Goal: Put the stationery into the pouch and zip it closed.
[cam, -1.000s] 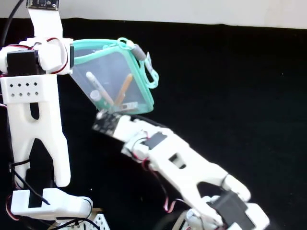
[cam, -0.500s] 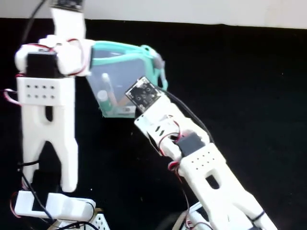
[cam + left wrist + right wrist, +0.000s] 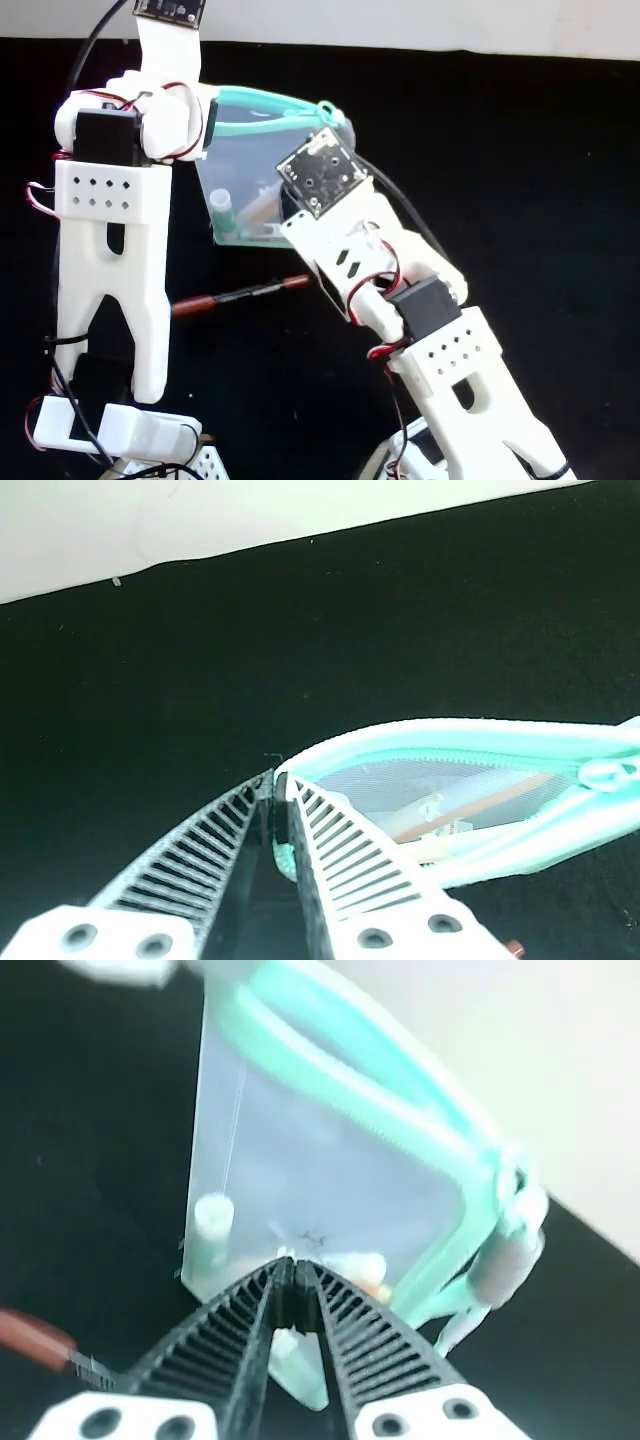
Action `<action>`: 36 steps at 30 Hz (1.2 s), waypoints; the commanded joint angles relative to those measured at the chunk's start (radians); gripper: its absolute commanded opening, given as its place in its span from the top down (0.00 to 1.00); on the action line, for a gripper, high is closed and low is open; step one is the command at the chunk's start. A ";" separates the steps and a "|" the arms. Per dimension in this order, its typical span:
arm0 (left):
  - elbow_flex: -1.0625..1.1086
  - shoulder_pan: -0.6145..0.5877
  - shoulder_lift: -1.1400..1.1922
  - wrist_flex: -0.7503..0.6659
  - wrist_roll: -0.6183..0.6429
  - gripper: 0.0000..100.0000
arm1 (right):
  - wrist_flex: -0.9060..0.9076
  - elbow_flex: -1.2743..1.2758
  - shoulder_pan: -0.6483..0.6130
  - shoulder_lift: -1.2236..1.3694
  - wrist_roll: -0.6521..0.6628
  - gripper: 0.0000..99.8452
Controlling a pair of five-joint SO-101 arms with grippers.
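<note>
The left gripper (image 3: 277, 795) is clenched on the pouch (image 3: 450, 830). Its 2 ribbed, pale plastic fingers (image 3: 330, 830) meet on the teal fabric rim at one end of the zip (image 3: 450, 758). The pouch hangs from that grip. It is a flat bag with soft clear plastic walls, teal binding and a teal loop by the slider (image 3: 605, 772). The zip gapes open along the top. Inside lie a slim orange pencil (image 3: 480, 805) and a white capped tube (image 3: 212, 1220), resting toward the lower edge.

The right gripper (image 3: 290, 1265) has its 2 dark ribbed fingers (image 3: 340, 1330) pressed tip to tip, the tips right against the clear wall low on the pouch. Whether any plastic is caught between them I cannot tell. A grey cylindrical pull (image 3: 505, 1260) dangles from the teal corner off to the side.

In the high view the left arm (image 3: 110, 250) stands nearly upright in blocky white plastic. Its wrist turns sideways at the top so that the pouch (image 3: 250, 175) hangs beside it. The right arm (image 3: 450, 370) slants up from the near edge, its wrist camera board facing upward just in front of the pouch.

On the black cloth table (image 3: 520, 150), below the pouch and between the 2 arms, lies a thin pen (image 3: 240, 294) with red ends and a dark middle, apart from both grippers.
</note>
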 commanded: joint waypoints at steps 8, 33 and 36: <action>0.091 0.028 0.097 0.018 0.002 0.99 | 0.065 0.282 -0.133 -0.031 0.143 0.94; 0.027 -0.081 0.199 0.026 0.003 0.99 | -0.150 0.182 -0.410 0.366 0.523 0.76; 0.027 -0.093 0.200 0.025 0.003 0.99 | -0.150 0.101 -0.421 0.464 0.560 0.76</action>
